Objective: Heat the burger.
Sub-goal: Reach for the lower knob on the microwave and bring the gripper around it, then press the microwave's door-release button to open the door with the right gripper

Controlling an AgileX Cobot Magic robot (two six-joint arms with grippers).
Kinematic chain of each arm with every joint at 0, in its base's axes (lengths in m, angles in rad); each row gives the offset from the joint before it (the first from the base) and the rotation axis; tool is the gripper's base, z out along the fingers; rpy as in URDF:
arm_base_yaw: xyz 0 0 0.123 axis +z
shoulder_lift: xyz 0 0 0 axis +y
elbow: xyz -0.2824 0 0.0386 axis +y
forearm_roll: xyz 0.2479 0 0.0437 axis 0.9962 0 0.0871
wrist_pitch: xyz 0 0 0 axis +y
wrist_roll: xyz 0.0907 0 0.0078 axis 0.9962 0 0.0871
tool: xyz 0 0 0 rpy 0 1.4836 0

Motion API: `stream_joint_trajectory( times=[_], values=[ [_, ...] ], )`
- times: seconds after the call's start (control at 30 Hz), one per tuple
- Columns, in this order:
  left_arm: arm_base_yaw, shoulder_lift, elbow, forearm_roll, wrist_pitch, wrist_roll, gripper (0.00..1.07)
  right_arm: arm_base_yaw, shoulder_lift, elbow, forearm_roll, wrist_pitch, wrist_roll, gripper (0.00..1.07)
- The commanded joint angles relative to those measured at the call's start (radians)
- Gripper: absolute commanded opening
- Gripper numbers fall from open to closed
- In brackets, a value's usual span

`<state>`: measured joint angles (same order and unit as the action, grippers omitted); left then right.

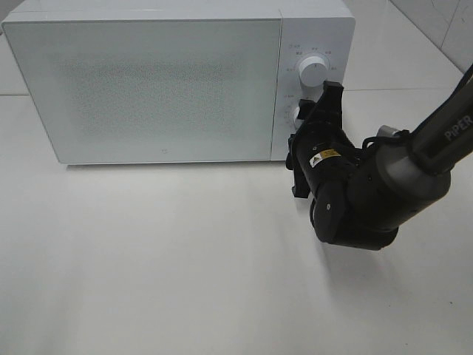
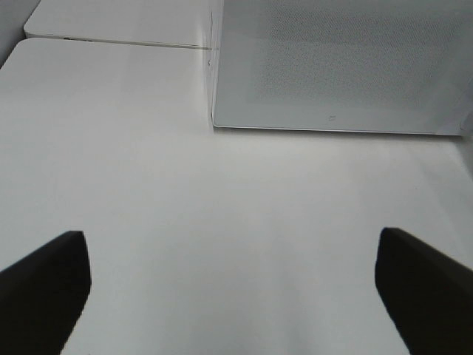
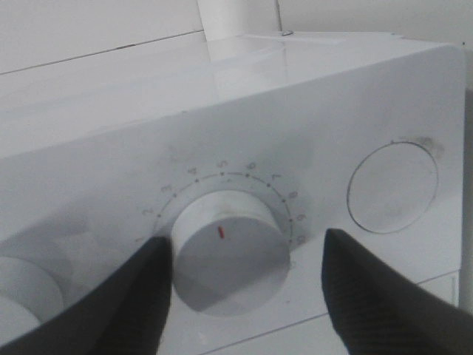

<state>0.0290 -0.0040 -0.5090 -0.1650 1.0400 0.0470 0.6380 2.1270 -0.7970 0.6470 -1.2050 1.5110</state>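
The burger is out of view. The white microwave [image 1: 148,89] stands at the back of the table with its frosted door shut, and nothing shows through it. My right gripper [image 1: 314,118] is at the control panel, straddling the lower knob [image 3: 229,251], a white dial with a red mark and numbers around it. Its jaws stand open: one finger [image 3: 111,303] is right beside the knob and the other finger [image 3: 392,296] is clear of it. My left gripper [image 2: 236,296] hovers wide open over the bare table in front of the microwave [image 2: 340,66], holding nothing.
An upper knob [image 1: 313,72] sits above the lower one on the panel. In the right wrist view a flat round button [image 3: 392,188] lies beside the dial. The white table [image 1: 148,259] spreads in front of the microwave.
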Motion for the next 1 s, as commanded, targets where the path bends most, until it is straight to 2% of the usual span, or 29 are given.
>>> stream_joint_trajectory(
  times=[0.03,0.1,0.47,0.7,0.77,0.83,0.87,0.9,0.97,1.0],
  values=[
    [0.002,-0.022,0.005,-0.009,-0.013,-0.001,1.00,-0.009,-0.023,0.001,-0.001,-0.090,-0.046,0.64],
    [0.002,-0.022,0.005,-0.009,-0.013,-0.001,1.00,-0.009,-0.049,0.027,-0.013,-0.044,-0.083,0.69],
    [0.002,-0.022,0.005,-0.009,-0.013,-0.001,1.00,-0.009,-0.179,0.145,-0.147,0.182,-0.261,0.69],
    [0.002,-0.022,0.005,-0.009,-0.013,-0.001,1.00,-0.009,-0.265,0.210,-0.184,0.269,-0.394,0.69],
    [0.002,-0.022,0.005,-0.009,-0.013,-0.001,1.00,-0.009,-0.300,0.220,-0.192,0.325,-0.478,0.69],
    [0.002,-0.022,0.005,-0.009,-0.013,-0.001,1.00,-0.009,-0.363,0.220,-0.212,0.435,-0.659,0.69],
    [0.002,-0.022,0.005,-0.009,-0.013,-0.001,1.00,-0.009,-0.363,0.220,-0.212,0.435,-0.659,0.69],
    [0.002,-0.022,0.005,-0.009,-0.013,-0.001,1.00,-0.012,-0.403,0.220,-0.225,0.515,-0.803,0.69],
    [0.002,-0.022,0.005,-0.009,-0.013,-0.001,1.00,-0.012,-0.426,0.219,-0.225,0.555,-0.859,0.69],
    [0.002,-0.022,0.005,-0.009,-0.013,-0.001,1.00,-0.012,-0.468,0.215,-0.225,0.629,-0.988,0.69]
  ],
)
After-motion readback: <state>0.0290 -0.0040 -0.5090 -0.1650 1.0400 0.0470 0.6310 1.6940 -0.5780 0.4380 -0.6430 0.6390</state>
